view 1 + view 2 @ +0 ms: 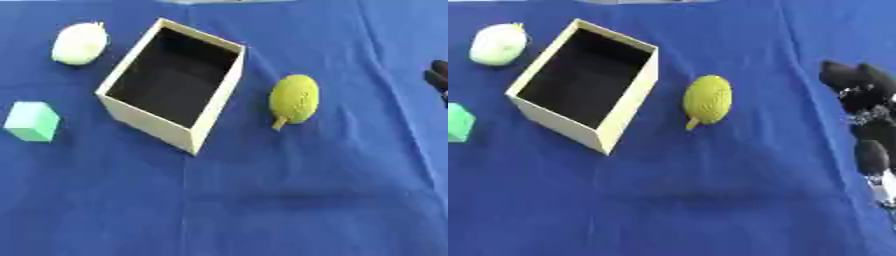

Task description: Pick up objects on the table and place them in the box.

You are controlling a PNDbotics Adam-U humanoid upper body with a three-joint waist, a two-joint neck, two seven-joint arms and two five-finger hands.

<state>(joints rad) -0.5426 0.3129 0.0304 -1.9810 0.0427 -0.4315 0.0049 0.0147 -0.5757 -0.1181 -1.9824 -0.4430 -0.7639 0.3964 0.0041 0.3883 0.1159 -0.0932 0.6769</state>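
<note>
My right hand (866,107), black with silver joints, sat at the right edge over the blue cloth-covered table (289,200), touching nothing; I could not tell how its fingers were set. The yellow-green bumpy oval fruit (294,99) lay just right of the open cream cardboard box (203,131), long axis near upright, stem toward me.

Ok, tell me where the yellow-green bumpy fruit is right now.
The yellow-green bumpy fruit lies on the blue cloth just right of the open box, apart from it, stem toward the camera.
</note>
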